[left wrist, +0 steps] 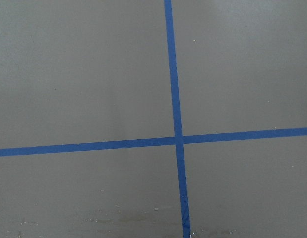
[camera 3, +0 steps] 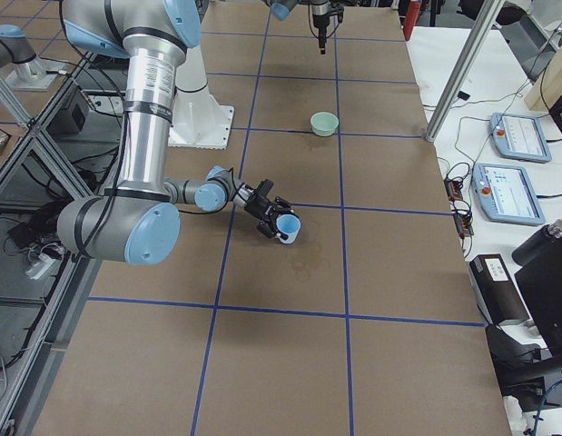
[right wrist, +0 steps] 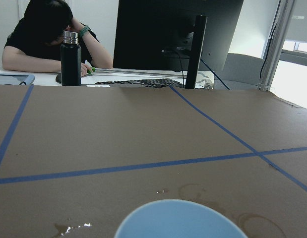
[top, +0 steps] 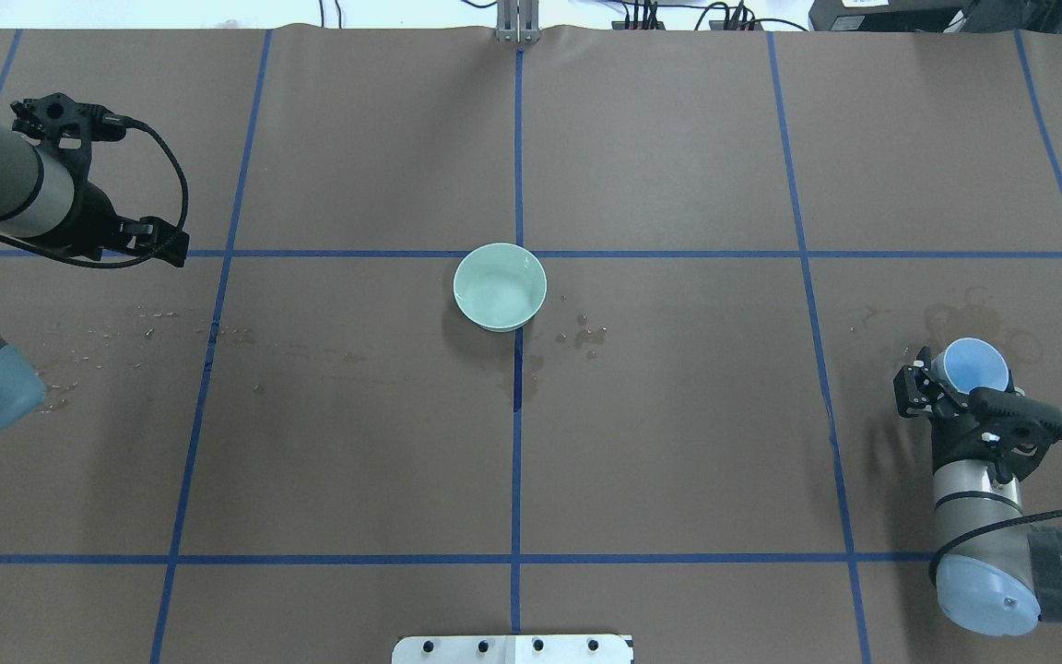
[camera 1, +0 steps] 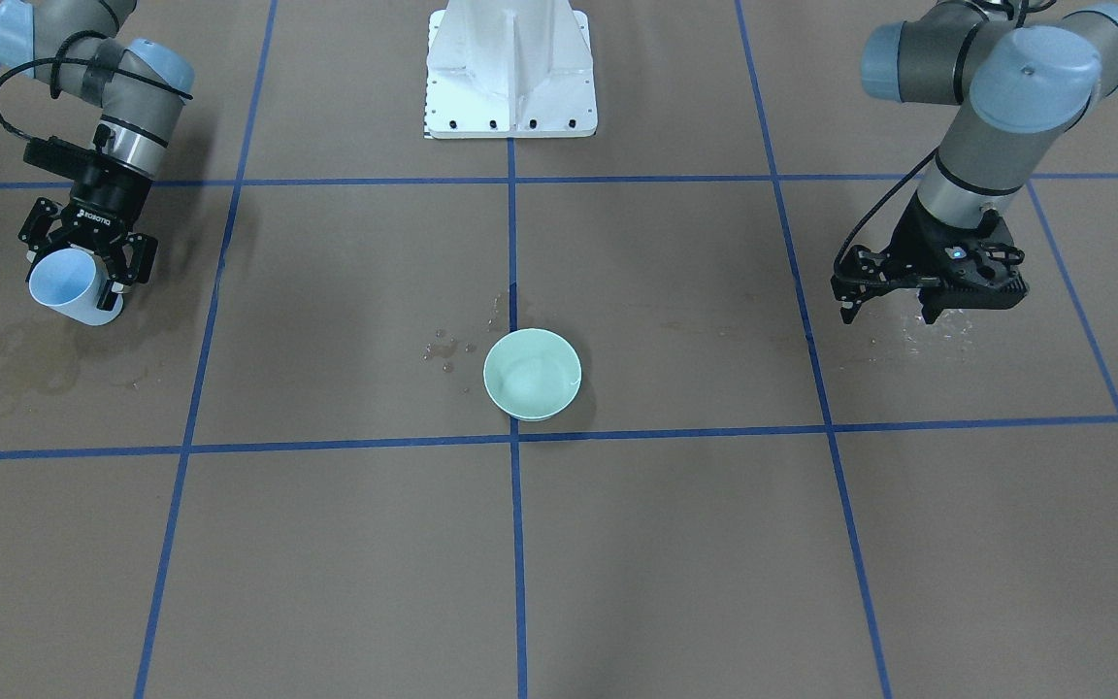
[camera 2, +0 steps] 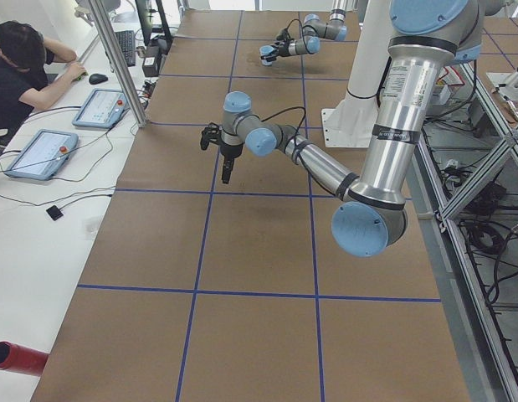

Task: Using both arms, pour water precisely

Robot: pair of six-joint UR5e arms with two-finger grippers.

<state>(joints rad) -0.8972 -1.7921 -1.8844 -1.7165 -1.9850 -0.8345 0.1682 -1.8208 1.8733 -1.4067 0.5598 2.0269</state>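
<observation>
Right end effector (camera 1: 82, 289) of mine is open around an upright blue cup (camera 1: 62, 283). My left end effector (camera 1: 889, 313) hangs with its fingers spread above the desk (camera 1: 675, 544). Water (camera 1: 446, 349) glints as drops just beside the green bowl (camera 1: 532, 374).

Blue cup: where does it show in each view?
Front-facing: blue cup, far left.
Overhead: cup, right side.
Exterior left: cup, tiny, top centre.
Exterior right: cup, centre.
Left wrist: not in view.
Right wrist: cup rim, bottom edge.
Landmark: green bowl mid-table, in front-facing, overhead, exterior right.
</observation>
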